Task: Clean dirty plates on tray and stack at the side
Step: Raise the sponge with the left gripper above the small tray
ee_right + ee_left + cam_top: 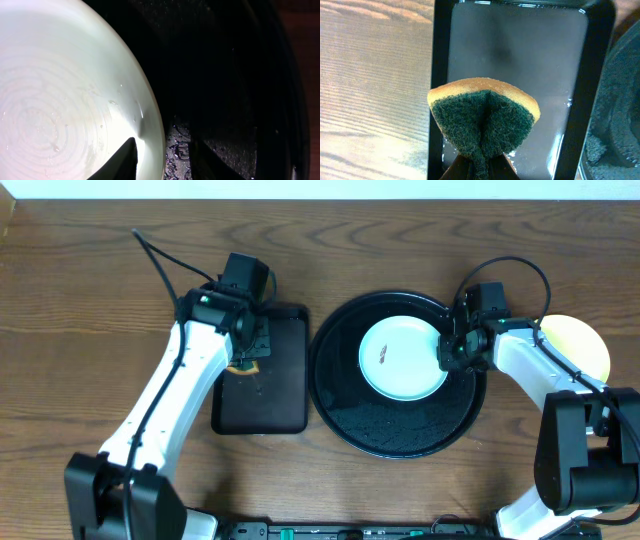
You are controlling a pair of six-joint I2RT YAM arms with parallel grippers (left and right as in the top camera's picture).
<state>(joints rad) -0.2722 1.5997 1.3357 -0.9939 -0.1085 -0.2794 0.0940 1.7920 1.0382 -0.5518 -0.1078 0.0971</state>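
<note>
A pale mint-green plate (pixel 400 360) lies wet on the round black tray (pixel 400 435), a little above its middle. My right gripper (pixel 450 352) is at the plate's right edge. In the right wrist view the right gripper (pixel 165 150) straddles the rim of the plate (pixel 60 100): one finger rests over the plate and the other stands apart over the wet tray (pixel 225 75), so the jaws are open. A pale yellow plate (pixel 585 345) sits on the table at the far right, partly under the right arm. My left gripper (pixel 250 355) (pixel 482 167) is shut on a folded green-and-yellow sponge (pixel 485 115).
The left gripper and the sponge (pixel 245 366) hang over a smaller rectangular black tray (pixel 265 405) (pixel 520 60) just left of the round tray. Bare wooden table (pixel 90 300) surrounds both trays.
</note>
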